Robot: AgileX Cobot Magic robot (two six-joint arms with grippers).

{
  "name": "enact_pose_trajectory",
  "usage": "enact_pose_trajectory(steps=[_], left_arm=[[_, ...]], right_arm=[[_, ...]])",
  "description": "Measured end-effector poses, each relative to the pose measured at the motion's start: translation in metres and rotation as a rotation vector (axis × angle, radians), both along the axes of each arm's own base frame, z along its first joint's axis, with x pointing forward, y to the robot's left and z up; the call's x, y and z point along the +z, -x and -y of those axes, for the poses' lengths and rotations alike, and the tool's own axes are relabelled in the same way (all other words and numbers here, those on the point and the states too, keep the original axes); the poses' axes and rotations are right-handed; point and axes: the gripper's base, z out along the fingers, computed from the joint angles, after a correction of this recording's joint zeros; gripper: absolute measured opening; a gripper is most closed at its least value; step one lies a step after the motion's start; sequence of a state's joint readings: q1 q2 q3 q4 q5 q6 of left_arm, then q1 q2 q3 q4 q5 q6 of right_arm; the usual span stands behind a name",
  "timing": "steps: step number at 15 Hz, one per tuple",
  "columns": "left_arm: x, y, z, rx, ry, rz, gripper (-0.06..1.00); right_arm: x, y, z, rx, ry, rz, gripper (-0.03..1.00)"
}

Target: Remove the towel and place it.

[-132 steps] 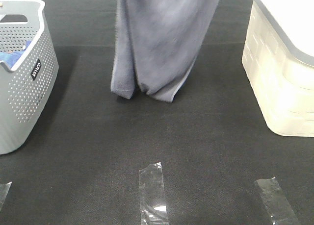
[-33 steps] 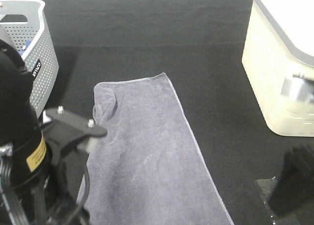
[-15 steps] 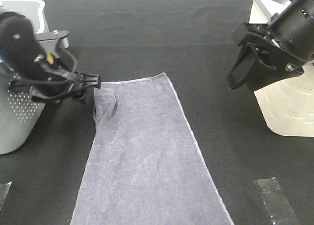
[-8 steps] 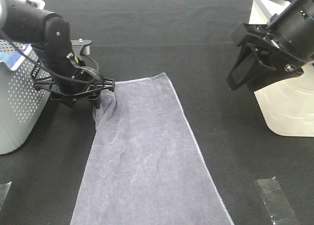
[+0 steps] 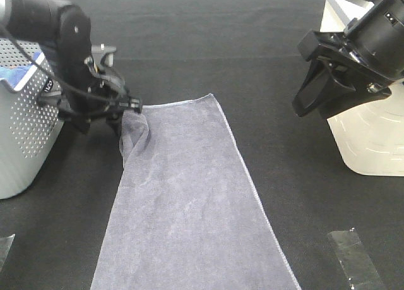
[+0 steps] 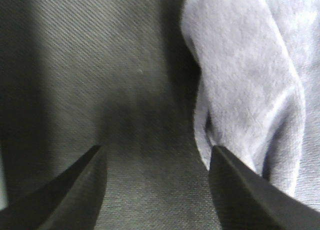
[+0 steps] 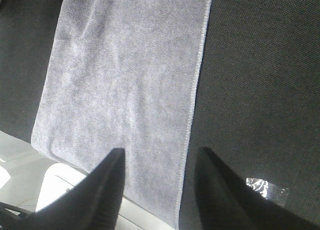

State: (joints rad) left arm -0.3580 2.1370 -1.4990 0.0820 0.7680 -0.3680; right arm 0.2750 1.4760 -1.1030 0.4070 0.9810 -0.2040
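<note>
Closing in on the towel (image 5: 189, 201), spread on the mat (image 5: 252, 62), the left gripper (image 6: 156, 157) now hangs open beside its folded corner, likely to flatten it; the right gripper (image 7: 157, 155) waits open, empty.

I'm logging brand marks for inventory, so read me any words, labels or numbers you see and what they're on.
Black tag with white letters, on the grey basket: too small and blurred to read.
Nothing written shows on the towel, the cream bin or the tape strip.
</note>
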Motion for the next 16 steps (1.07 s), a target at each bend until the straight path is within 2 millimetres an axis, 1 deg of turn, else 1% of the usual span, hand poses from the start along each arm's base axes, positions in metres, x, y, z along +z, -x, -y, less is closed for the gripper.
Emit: enact_pose_trajectory(steps=[1, 2, 3, 5, 6, 7, 8, 10, 13, 16], left_arm=[[0.007, -0.002, 0.0, -0.003, -0.006, 0.003, 0.57], [0.01, -0.003, -0.001, -0.003, -0.01, 0.001, 0.57], [0.009, -0.004, -0.004, 0.006, -0.014, -0.013, 0.57], [-0.006, -0.004, -0.008, 0.022, -0.016, -0.063, 0.57], [-0.02, -0.005, -0.008, 0.02, -0.012, -0.095, 0.57], [-0.027, -0.006, -0.007, 0.025, 0.0, -0.096, 0.57], [-0.029, -0.008, -0.004, 0.033, 0.027, -0.075, 0.57], [-0.027, -0.014, 0.0, 0.04, 0.074, -0.021, 0.57], [-0.027, -0.015, 0.001, 0.04, 0.092, -0.008, 0.57], [-0.04, -0.017, 0.003, 0.056, 0.113, -0.013, 0.57]], right_arm=[[0.0, 0.0, 0.0, 0.0, 0.0, 0.001, 0.43], [0.0, 0.0, 0.0, -0.002, -0.001, 0.004, 0.43], [0.0, 0.0, 0.0, -0.002, -0.001, 0.005, 0.43], [0.0, 0.0, 0.0, -0.002, -0.001, 0.005, 0.43], [0.0, 0.0, 0.0, -0.002, -0.001, 0.005, 0.43], [0.0, 0.0, 0.0, -0.001, 0.001, 0.005, 0.43], [0.0, 0.0, 0.0, -0.001, 0.003, 0.006, 0.43], [0.0, -0.001, 0.001, 0.003, 0.017, 0.01, 0.43], [-0.001, -0.001, 0.002, 0.004, 0.019, 0.01, 0.43], [-0.001, -0.001, 0.002, 0.004, 0.019, 0.012, 0.43]])
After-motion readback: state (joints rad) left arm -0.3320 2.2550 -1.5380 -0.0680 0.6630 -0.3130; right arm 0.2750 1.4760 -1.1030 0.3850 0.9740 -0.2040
